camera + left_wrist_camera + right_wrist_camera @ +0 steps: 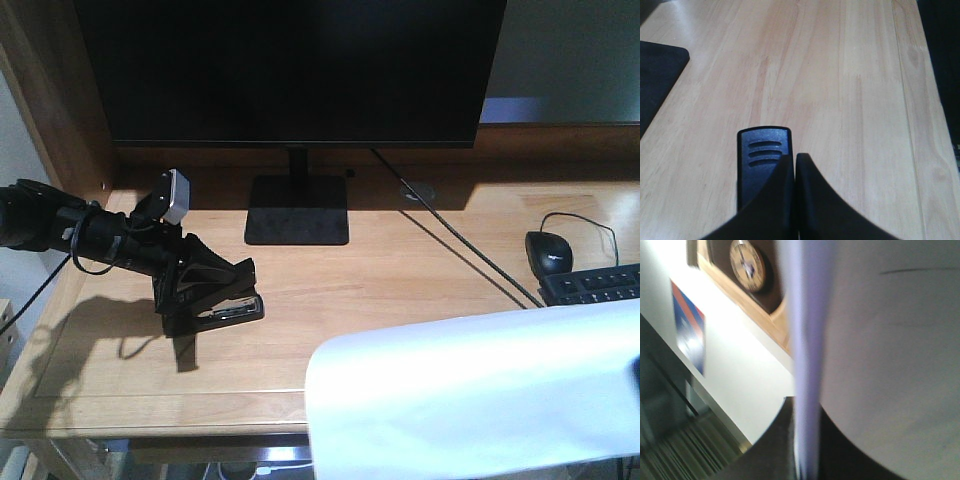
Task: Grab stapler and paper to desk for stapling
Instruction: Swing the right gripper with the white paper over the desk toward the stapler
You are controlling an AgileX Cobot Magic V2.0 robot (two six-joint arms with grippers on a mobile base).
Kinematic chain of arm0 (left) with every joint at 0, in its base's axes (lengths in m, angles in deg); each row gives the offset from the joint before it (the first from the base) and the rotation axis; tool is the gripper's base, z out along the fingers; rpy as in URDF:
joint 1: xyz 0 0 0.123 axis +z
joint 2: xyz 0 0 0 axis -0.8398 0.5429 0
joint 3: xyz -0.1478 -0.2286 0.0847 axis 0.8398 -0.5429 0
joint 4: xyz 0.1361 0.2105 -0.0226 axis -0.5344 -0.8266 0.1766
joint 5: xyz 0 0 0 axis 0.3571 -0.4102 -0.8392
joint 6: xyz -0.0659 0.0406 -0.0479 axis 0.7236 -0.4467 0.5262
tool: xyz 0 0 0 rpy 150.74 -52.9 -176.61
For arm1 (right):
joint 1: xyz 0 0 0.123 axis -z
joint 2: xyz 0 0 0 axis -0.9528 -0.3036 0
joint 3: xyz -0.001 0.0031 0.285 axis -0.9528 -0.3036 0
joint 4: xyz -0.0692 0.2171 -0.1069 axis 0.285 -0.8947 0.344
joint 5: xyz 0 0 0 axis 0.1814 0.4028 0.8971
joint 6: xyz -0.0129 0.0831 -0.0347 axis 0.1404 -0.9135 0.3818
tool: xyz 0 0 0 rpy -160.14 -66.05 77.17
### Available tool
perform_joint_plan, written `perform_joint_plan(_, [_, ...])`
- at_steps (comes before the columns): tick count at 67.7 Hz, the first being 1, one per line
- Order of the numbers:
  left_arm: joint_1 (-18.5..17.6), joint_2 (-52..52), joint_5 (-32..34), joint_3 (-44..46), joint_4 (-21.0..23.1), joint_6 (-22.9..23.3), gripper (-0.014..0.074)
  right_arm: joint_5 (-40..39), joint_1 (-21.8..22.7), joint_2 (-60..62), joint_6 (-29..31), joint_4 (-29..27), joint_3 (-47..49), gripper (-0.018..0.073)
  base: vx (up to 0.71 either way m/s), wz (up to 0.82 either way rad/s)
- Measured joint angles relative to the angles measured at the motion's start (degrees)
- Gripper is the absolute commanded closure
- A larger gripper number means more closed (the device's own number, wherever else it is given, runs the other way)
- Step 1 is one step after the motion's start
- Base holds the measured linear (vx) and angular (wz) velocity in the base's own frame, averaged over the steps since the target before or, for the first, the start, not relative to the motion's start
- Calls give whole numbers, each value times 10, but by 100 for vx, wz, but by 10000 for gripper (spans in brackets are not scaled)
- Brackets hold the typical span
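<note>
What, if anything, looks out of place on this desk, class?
The paper is odd: it is not lying flat but hangs bowed in the air at the front right of the desk, pinched by the right gripper, and hides part of the keyboard. Nothing looks spilled or damaged.

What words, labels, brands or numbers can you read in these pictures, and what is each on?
Nothing is legible.
On the mouse: a faint mark, too small to read.
On the keyboard: key letters too small.
On the clock: dial blurred.
On the wall poster: blurred.
On the stapler and paper: no print visible.
</note>
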Motion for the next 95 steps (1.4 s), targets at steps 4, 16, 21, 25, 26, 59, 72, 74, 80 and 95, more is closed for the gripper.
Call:
perform_joint_plan(4, [0, 0, 0, 0, 0, 0, 603, 12, 0, -12, -1, 58, 6, 561, 0, 0])
perform_joint_plan(16, [0, 0, 0, 0, 0, 0, 603, 31, 0, -80, -61, 279, 61, 561, 0, 0])
perform_joint_plan(21, [0, 0, 0, 0, 0, 0, 603, 33, 0, -118, -97, 376, 87, 561, 0, 0])
perform_joint_plan(25, [0, 0, 0, 0, 0, 0, 603, 31, 0, -150, -120, 435, 108, 561, 0, 0])
perform_joint_plan(26, [0, 0, 0, 0, 0, 0, 603, 30, 0, -158, -128, 460, 113, 561, 0, 0])
perform_joint_plan(59, [0, 0, 0, 0, 0, 0, 603, -87, 0, -431, -158, 734, 256, 561, 0, 0])
perform_joint_plan(72, [0, 0, 0, 0, 0, 0, 603, -73, 0, -525, -122, 753, 301, 561, 0, 0])
perform_joint_plan(74, [0, 0, 0, 0, 0, 0, 603, -61, 0, -538, -118, 753, 307, 561, 0, 0])
perform_joint_plan(80, [0, 0, 0, 0, 0, 0, 603, -13, 0, -578, -107, 751, 323, 561, 0, 0])
perform_joint_plan(95, [0, 0, 0, 0, 0, 0, 603, 112, 0, -675, -104, 730, 354, 561, 0, 0])
